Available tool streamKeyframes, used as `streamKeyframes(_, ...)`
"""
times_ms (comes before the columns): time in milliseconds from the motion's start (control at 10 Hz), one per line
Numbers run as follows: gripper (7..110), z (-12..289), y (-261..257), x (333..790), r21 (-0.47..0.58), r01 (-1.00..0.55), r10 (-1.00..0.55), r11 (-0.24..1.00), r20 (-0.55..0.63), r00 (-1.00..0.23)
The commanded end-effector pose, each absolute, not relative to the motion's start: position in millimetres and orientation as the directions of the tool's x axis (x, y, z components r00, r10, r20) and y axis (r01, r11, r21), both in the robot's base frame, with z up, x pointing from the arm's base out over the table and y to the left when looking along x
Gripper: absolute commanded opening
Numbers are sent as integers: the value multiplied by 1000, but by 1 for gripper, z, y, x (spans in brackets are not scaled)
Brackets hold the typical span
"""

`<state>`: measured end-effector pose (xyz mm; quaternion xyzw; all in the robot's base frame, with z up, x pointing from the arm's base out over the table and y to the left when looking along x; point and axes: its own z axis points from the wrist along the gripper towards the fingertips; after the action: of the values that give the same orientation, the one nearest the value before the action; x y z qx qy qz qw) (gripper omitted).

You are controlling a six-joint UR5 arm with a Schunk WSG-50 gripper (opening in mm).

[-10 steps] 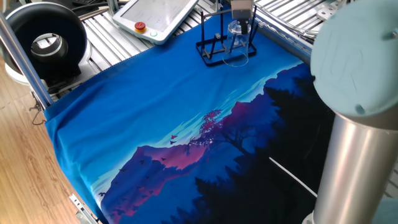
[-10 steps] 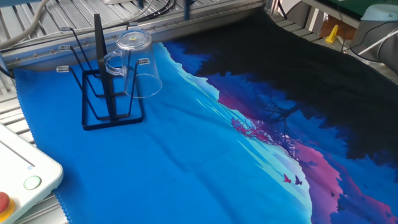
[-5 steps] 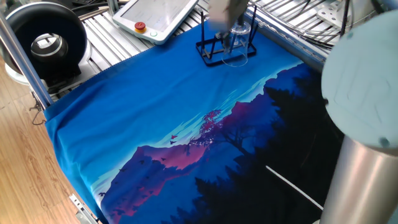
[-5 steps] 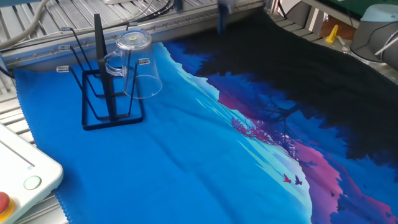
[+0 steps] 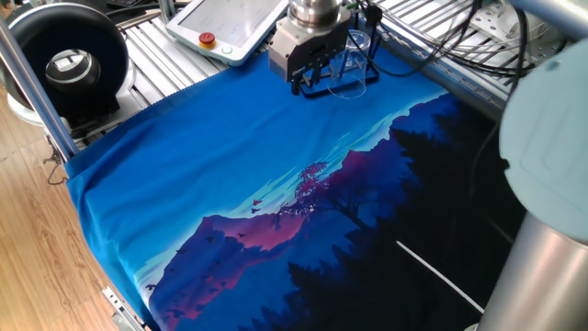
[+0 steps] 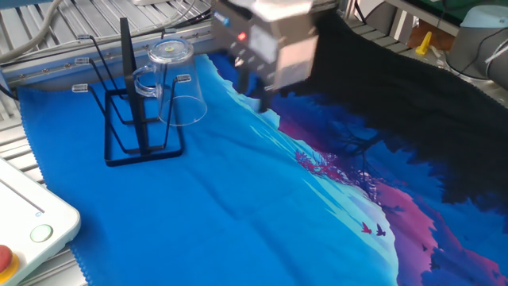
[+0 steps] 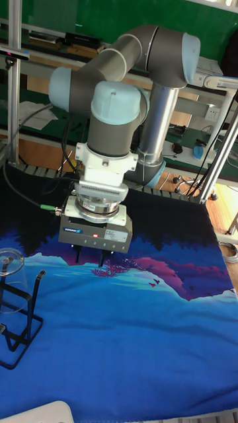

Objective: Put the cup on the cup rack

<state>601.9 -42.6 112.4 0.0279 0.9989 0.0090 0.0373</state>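
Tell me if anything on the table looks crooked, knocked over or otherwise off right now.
Nothing stands out. The cup hangs upside down on a peg of the cup rack, and the rack sits flat on the blue cloth. The end effector hovers apart from both, holding nothing.

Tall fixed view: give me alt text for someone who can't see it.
A clear cup hangs upside down on a black wire cup rack at the left edge of a blue printed cloth. The robot arm's gripper hovers over the cloth to the right of the rack, holding nothing.
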Motion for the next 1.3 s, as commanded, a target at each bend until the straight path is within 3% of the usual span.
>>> streamKeyframes(0, 7, 98, -45, 609, 51, 113, 119, 992, -136, -983)
streamKeyframes(100, 7, 93, -57, 603, 16, 153, 154, 988, -107, -982)
streamKeyframes(300, 7, 91, -47, 600, 114, 82, 95, 990, -119, -988)
streamKeyframes(600, 7, 89, -49, 589, 144, 47, 64, 988, -119, -991)
streamKeyframes(1200, 7, 81, -65, 586, 84, 90, 98, 992, -97, -990)
